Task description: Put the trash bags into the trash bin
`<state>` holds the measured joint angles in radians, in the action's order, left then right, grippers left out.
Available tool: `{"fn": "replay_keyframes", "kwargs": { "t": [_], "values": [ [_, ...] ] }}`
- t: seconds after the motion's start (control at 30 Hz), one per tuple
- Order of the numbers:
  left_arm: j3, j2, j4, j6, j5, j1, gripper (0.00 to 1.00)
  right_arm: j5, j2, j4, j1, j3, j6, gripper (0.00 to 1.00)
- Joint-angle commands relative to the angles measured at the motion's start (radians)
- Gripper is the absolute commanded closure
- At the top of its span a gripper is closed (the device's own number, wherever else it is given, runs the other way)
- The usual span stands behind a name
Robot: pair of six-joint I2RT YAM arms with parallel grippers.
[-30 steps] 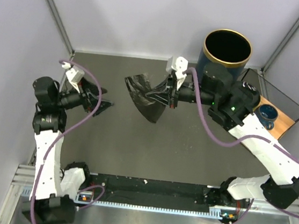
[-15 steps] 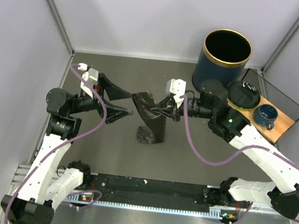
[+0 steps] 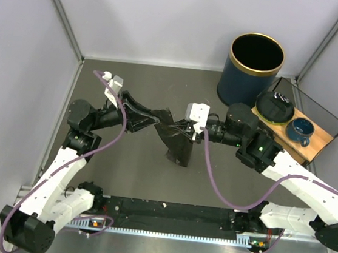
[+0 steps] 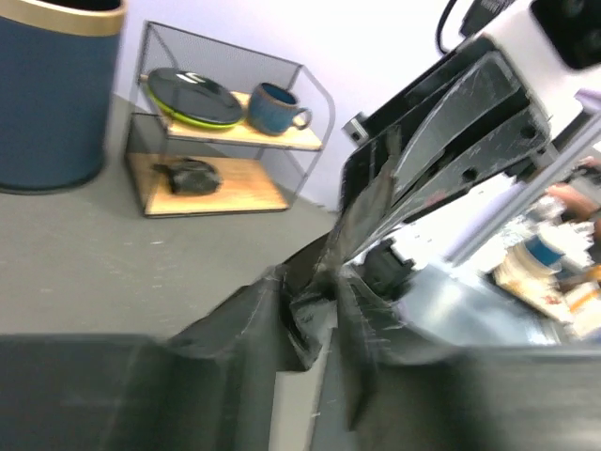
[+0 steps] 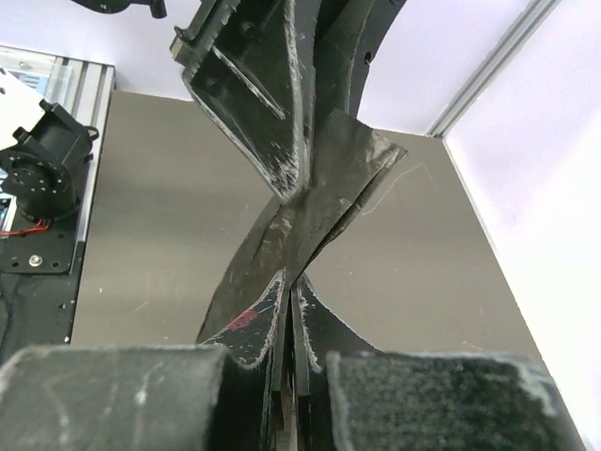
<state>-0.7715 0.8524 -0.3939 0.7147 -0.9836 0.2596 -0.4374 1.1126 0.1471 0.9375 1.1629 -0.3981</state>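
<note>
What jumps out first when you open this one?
A crinkled black trash bag hangs at centre, pinched in the shut right claw, with the left claw meeting it from the opposite side. Behind them, the gold-rimmed navy trash bin stands upright near the far right corner.

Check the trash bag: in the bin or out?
Out. The trash bag hangs bunched between the left pincer and right pincer, apart from the upright trash bin.

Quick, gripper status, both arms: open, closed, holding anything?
Left gripper: jaws around the top edge of the trash bag; cannot tell if clamped.
Right gripper: closed, holding the trash bag.
</note>
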Motion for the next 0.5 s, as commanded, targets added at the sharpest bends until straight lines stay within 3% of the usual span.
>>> {"fn": "replay_keyframes", "kwargs": {
  "t": [0.0,0.03,0.07,0.13,0.17,0.2,0.27,0.47],
  "values": [
    [-0.037,0.049,-0.138,0.042,-0.015,0.041,0.87,0.029,-0.016,-0.063,0.018,0.006,-0.002,1.00],
    [-0.043,0.054,-0.149,0.046,-0.047,0.041,1.00,0.055,-0.014,-0.049,0.020,0.009,0.008,1.00],
    [-0.043,0.056,-0.167,0.046,-0.064,0.041,1.00,0.078,-0.011,-0.034,0.018,0.023,0.019,1.00],
    [-0.052,0.048,-0.191,0.032,-0.090,0.041,1.00,0.141,0.006,0.036,0.001,0.046,0.050,0.87],
    [-0.058,0.040,-0.171,0.000,-0.083,0.041,1.00,0.146,0.013,0.066,-0.012,0.081,0.100,0.77],
    [-0.063,0.036,-0.096,-0.020,-0.069,0.041,1.00,0.150,0.021,0.103,-0.031,0.098,0.129,0.47],
    [-0.065,0.008,-0.044,-0.084,-0.029,0.041,1.00,0.176,0.021,0.199,-0.057,0.141,0.169,0.31],
    [-0.040,0.003,-0.049,-0.083,-0.024,0.047,1.00,0.157,-0.008,0.285,-0.059,0.187,0.206,0.28]
  ]
}}
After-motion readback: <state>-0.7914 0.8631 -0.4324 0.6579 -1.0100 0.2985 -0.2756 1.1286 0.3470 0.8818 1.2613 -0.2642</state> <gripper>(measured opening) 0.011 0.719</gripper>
